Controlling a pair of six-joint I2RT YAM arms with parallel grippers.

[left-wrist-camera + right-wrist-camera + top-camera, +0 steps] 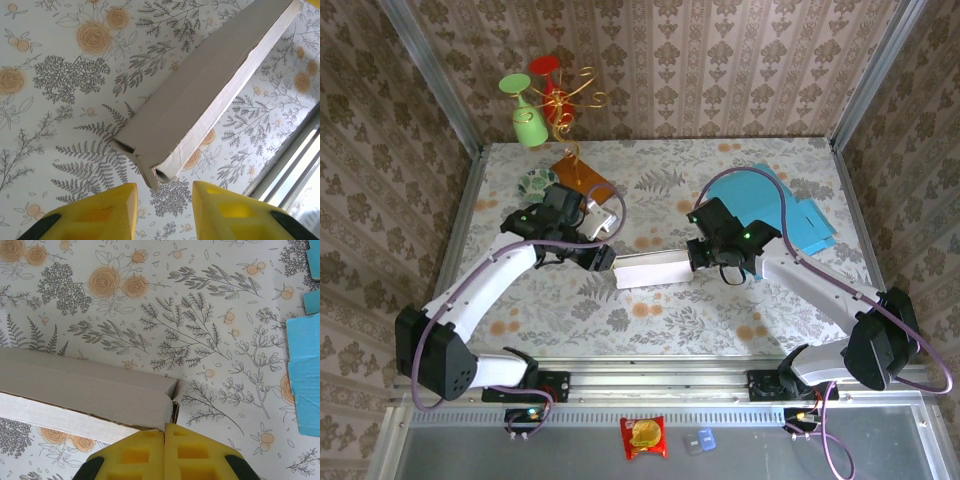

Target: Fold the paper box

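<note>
Box (pixel 655 270) position, Jo: what do you read? (me)

Long and white, held up above the surface (pixel 650 200) at mid-table, one end toward each of your pincers. (Jo)

Agreed. My worry is the left end. On my left wrist view the end flap looks loose rather than tucked. If I close the left pincer (pixel 603 258) askew, I would likely crush that corner or spring the fold open. (me)

And the right side? (Jo)

If I pull there while the left pushes, the box may buckle mid-length. It looks light. (me)

Pincer states? (Jo)

Left: pads parted a moderate way and holding nothing. The box's end sits just ahead of the gap, and I see no contact. Right pincer (pixel 698 255): pads pressed together with no gap, tips against the box's right end corner. Whether a thin flap is nipped between them I cannot tell. (me)

Blue sheets (pixel 800 215)? (Jo)

Well apart, toward the far right of the surface. No concern. (me)
</note>
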